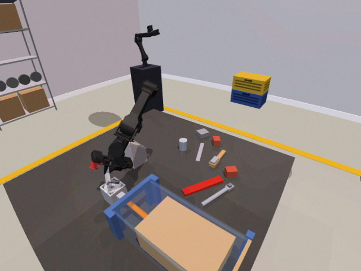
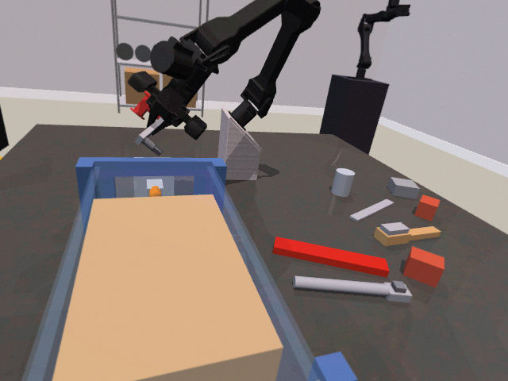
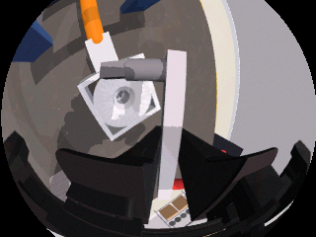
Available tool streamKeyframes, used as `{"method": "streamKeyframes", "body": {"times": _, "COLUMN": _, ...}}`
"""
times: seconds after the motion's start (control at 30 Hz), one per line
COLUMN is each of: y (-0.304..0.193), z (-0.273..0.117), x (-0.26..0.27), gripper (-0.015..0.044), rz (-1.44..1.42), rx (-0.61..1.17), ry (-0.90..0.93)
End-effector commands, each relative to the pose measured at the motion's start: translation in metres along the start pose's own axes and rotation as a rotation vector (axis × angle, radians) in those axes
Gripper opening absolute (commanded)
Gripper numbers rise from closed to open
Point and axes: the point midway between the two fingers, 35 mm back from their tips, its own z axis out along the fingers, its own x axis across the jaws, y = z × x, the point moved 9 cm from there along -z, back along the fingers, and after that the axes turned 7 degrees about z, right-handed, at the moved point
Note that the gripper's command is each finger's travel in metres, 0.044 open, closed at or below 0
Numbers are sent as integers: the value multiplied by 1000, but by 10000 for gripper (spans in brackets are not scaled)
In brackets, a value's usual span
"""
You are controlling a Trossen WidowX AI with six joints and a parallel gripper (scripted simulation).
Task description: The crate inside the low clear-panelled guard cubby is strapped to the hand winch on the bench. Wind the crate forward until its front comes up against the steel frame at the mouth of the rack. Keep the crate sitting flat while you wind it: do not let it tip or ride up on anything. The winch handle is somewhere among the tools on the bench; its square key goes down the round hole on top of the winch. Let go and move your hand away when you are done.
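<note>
My gripper (image 1: 106,171) (image 2: 160,120) (image 3: 168,130) is shut on the winch handle's pale bar (image 1: 107,177) (image 2: 148,132) (image 3: 175,89). A grey key shaft (image 2: 150,145) (image 3: 144,69) sticks out sideways, sloping down. A red part (image 1: 93,165) (image 2: 142,106) shows at the handle's other end. The handle is above the winch (image 1: 108,196) (image 3: 106,106), its key out of the round hole (image 3: 121,96). An orange strap (image 1: 136,209) (image 2: 155,191) (image 3: 91,21) runs to the crate (image 1: 186,233) (image 2: 163,279), which looks flat, with a gap before the blue frame (image 1: 131,193) (image 2: 152,159).
Clear side panels flank the crate. A pale angled block (image 1: 137,154) (image 2: 242,162) stands by the arm. A red bar (image 1: 202,186) (image 2: 330,255), a grey rod tool (image 1: 216,195) (image 2: 342,286), a brush-like tool (image 1: 217,158) (image 2: 394,234), a cylinder (image 1: 183,144) (image 2: 343,182) and blocks lie beyond the cubby.
</note>
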Motion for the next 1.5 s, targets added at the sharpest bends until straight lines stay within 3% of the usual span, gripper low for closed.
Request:
{"method": "streamKeyframes", "body": {"times": 0.0, "y": 1, "z": -5, "x": 5, "gripper": 0, "rz": 9, "rx": -27, "ry": -90}}
{"method": "streamKeyframes", "body": {"times": 1.47, "y": -5, "z": 23, "x": 63, "gripper": 0, "rz": 14, "rx": -94, "ry": -795}}
